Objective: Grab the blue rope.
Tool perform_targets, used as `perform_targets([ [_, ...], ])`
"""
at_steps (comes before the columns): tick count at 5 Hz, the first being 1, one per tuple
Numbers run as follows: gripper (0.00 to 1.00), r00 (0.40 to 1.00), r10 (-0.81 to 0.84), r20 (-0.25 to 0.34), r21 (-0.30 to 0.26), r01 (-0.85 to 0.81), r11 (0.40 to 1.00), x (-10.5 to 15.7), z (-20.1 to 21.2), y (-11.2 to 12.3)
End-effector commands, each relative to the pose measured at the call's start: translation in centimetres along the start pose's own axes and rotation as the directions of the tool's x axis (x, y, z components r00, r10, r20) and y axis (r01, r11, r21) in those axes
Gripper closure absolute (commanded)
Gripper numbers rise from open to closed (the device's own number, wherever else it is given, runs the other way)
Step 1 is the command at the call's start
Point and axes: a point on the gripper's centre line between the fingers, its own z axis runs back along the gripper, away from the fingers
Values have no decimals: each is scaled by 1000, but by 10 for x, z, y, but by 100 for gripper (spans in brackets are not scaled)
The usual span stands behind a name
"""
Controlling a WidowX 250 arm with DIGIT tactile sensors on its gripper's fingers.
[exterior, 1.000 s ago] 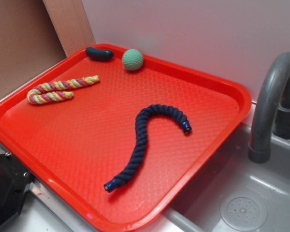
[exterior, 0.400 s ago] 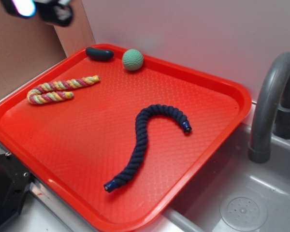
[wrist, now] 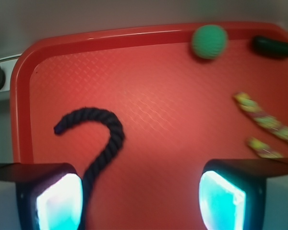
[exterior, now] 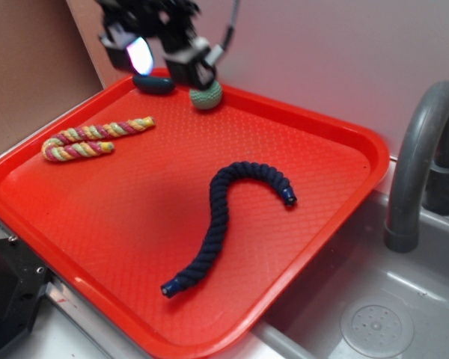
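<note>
Black and wide apart, the two fingers of the gripper (exterior: 159, 61) hold nothing and touch nothing; the claw hangs released above the far corner of the red tray (exterior: 30, 161), over the green ball (exterior: 207, 96) and the small dark lump (exterior: 153, 84). The blue rope (exterior: 223, 224) lies untouched in an S-curve on the tray's near half, well apart from the claw. I judge the task is only at its beginning: the approach, the descent over the rope and the closing are all left. The shorter pink-yellow rope (exterior: 90, 139) lies near the left rim.
</note>
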Motion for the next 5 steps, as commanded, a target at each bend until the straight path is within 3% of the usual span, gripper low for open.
perform_targets([
  [1, 0, 1000, -10, -24, -15, 9, 1000, 21, -62, 3],
  [3, 0, 994, -113, -14, -28, 112, 993, 7, -81, -31],
  [4, 0, 992, -127, -22, -63, 125, 990, 5, -87, -38],
  [5, 0, 993, -113, -41, 16, 114, 993, 6, -102, -35],
])
